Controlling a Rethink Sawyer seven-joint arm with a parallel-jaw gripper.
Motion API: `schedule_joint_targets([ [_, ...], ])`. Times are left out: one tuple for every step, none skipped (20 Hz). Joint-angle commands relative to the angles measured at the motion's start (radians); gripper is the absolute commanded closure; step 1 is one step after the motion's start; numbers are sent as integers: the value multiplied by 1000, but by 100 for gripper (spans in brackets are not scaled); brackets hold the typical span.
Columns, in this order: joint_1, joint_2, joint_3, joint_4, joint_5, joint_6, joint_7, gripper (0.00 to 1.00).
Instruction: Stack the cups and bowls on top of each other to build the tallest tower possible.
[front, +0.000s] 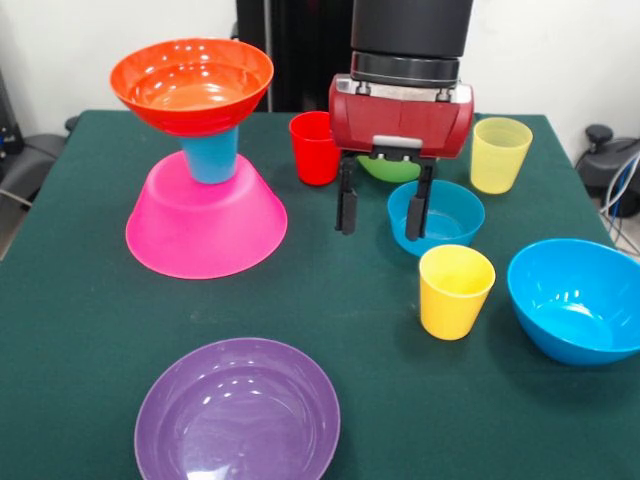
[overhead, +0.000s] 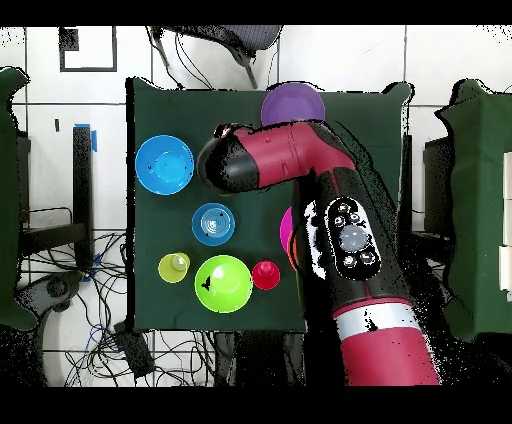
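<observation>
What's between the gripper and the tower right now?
The red cup, in the front view, between the open gripper and the tower.

A black cylindrical wrist with a silver ring tops the glossy red gripper (front: 384, 208) housing; two slim black fingers (front: 346, 198) hang beneath it.

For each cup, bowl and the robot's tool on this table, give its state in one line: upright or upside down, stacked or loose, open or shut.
pink bowl: upside down, tower base
blue cup: on pink bowl
orange bowl: upright, tower top
purple bowl: upright, loose
small blue bowl: upright, loose
medium blue bowl: upright, loose
red cup: upright, loose
yellow cup: upright, loose
tool: open, empty
</observation>
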Motion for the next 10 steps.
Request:
schedule_joint_targets([
  [-65,87,100,26,49,114,-182,0],
  [-73,91,112,33,56,134,-206,0],
  [-76,98,115,37,60,150,-217,0],
  [-74,101,112,40,57,157,-222,0],
  [-74,107,112,41,57,169,-228,0],
  [-72,110,110,42,52,173,-228,0],
  [-74,117,114,39,58,202,-240,0],
  [-77,127,119,35,68,250,-257,0],
  [-79,139,123,26,80,304,-276,0],
  [-85,152,132,21,95,372,-304,0],
])
